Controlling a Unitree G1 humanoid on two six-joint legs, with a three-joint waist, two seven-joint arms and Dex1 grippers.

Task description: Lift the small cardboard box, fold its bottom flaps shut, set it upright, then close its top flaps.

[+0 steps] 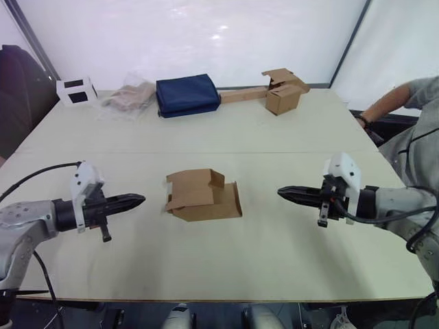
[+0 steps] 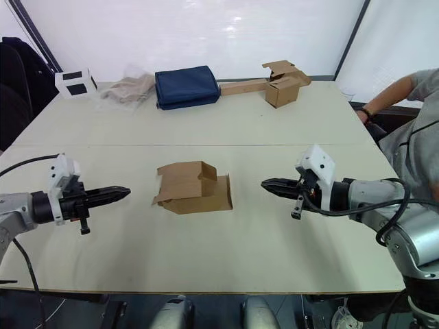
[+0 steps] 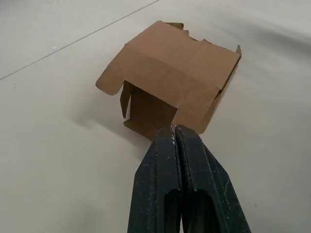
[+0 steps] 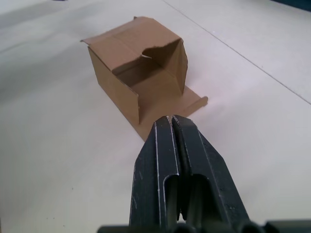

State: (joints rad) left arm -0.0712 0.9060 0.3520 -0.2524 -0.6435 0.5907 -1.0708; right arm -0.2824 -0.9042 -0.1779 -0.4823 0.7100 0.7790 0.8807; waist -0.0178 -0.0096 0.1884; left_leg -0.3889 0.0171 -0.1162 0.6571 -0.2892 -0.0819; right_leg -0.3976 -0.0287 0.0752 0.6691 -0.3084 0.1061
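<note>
Small cardboard box (image 1: 203,196) is lying on its side mid-table, between my two grippers, not touching either. Both ends are sitting open: one flap is lying flat on the table (image 1: 226,271) toward my right side, others are sticking out loose toward my left. I can't tell which end's flaps are the bottom ones and which the top. My left gripper (image 1: 139,199) is hovering just off the box's left side, fingers pressed fully together, holding nothing. My right gripper (image 1: 282,192) is hovering a bit further off on the right, fingers also pinched together, empty. Both are pointing inward at the box, roughly level with it. In the right wrist view I'm looking straight into the box's open interior (image 4: 146,77), with the flat flap (image 4: 187,104) reaching toward my fingertips. At the far edge of the table: a second brown box with a long cardboard strip (image 1: 282,94), a navy bag (image 1: 186,94), a clear plastic packet (image 1: 129,97) and a small white block (image 1: 76,90), all well apart from the task box. A person's arm (image 1: 387,104) is resting at the table's far right corner.
</note>
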